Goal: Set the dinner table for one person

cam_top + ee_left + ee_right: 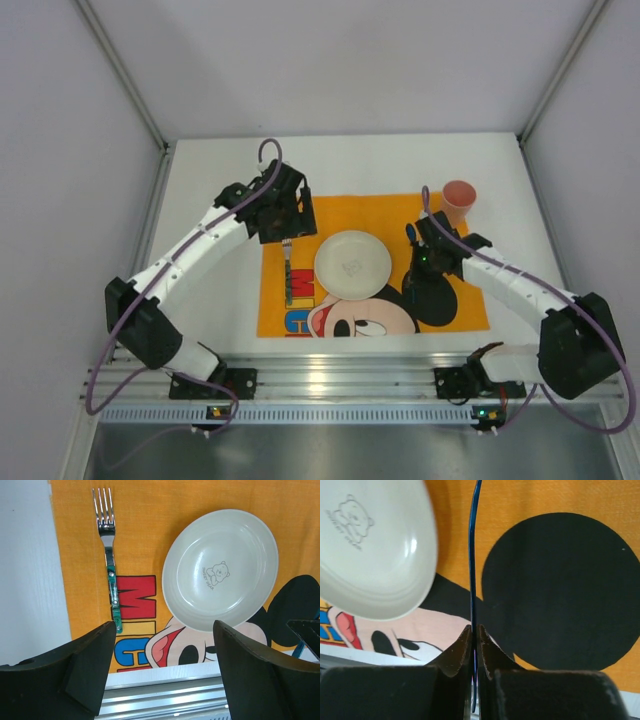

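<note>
The white dinner table (205,200) carries an orange Mickey Mouse mat (380,212). A pale plate (352,265) lies in the middle of the mat, and also shows in the left wrist view (220,570) and the right wrist view (370,545). A fork with a green handle (288,272) lies left of the plate, tines pointing away (111,565). My left gripper (285,215) is open and empty above the fork's far end (164,627). My right gripper (420,252) is shut on a thin blue utensil (473,570), seen edge-on, above the mat right of the plate (475,635).
An orange-pink cup (458,200) stands at the mat's far right corner, just behind the right gripper. An aluminium rail (330,375) runs along the near edge. Grey walls (80,150) enclose the table on three sides.
</note>
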You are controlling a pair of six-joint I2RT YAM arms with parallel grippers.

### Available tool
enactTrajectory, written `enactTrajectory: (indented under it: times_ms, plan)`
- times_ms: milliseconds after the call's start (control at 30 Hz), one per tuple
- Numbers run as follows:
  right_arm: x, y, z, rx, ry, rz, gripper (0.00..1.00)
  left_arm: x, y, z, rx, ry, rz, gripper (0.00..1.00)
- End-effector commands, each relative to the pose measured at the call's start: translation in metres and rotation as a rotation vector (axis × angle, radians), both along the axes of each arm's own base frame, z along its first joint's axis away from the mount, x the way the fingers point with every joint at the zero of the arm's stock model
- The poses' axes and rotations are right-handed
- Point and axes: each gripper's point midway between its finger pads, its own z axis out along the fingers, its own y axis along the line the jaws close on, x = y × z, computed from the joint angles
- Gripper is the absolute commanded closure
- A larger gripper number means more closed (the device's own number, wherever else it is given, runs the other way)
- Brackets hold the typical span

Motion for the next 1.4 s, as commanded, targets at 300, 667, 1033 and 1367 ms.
enactTrajectory:
  times_ms: [300, 667, 1033, 1367]
  plan:
    - [0.027, -0.032, -0.028, -0.147, 0.037, -0.019, 1.0, -0.032, 0.032, 0.007, -0.001, -0.042, 0.029, 0.19]
    - [0.039, -0.044, -0.036, -0.251, 0.041, -0.002, 0.92, -0.04, 0.038, 0.003, 0.011, -0.022, 0.028, 0.21]
    - [0.03, -0.072, 0.001, -0.358, 0.004, -0.065, 0.16, -0.033, 0.032, 0.003, 0.01, -0.027, 0.016, 0.21]
    - [0.001, -0.031, 0.202, 0.028, -0.535, 0.011, 0.0, -0.02, 0.056, 0.018, 0.128, -0.131, 0.001, 0.02]
